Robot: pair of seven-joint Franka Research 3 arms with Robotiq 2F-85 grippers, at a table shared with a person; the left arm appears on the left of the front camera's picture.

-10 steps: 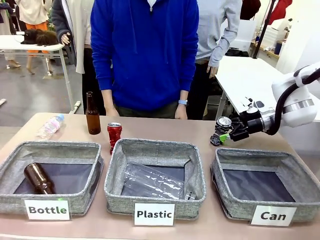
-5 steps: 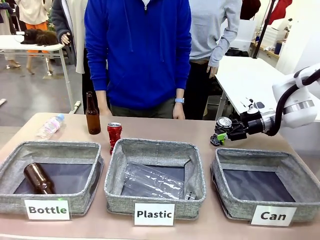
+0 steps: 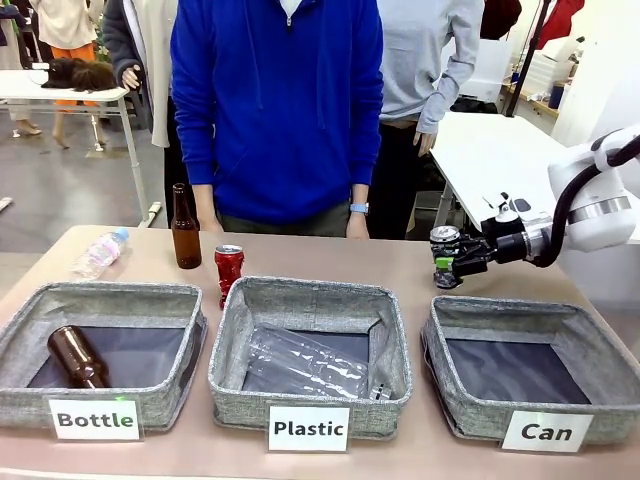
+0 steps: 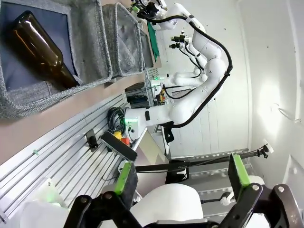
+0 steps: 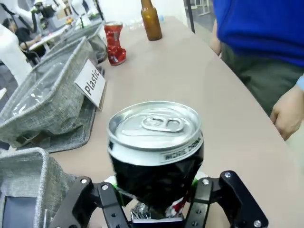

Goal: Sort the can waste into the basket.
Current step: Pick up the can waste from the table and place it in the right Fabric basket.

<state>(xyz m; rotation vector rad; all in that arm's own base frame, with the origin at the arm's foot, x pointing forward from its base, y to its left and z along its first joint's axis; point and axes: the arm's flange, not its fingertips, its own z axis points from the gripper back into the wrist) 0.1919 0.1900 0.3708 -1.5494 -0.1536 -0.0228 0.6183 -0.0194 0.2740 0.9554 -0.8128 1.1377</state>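
Glossy dented metal can point(image 5: 154, 156), rough grey cloth basket point(image 3: 505, 306), seemingly matt table point(image 3: 330, 262).

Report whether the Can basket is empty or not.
Empty: the Can basket shows only its bare dark base; the black can is outside it, in the right gripper.

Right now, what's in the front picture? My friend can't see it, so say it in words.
The robot's right gripper grips a black-and-silver can behind the empty grey basket signed Can. A red can stands farther left, at the far corner of the Plastic basket, and a person in blue stands opposite.
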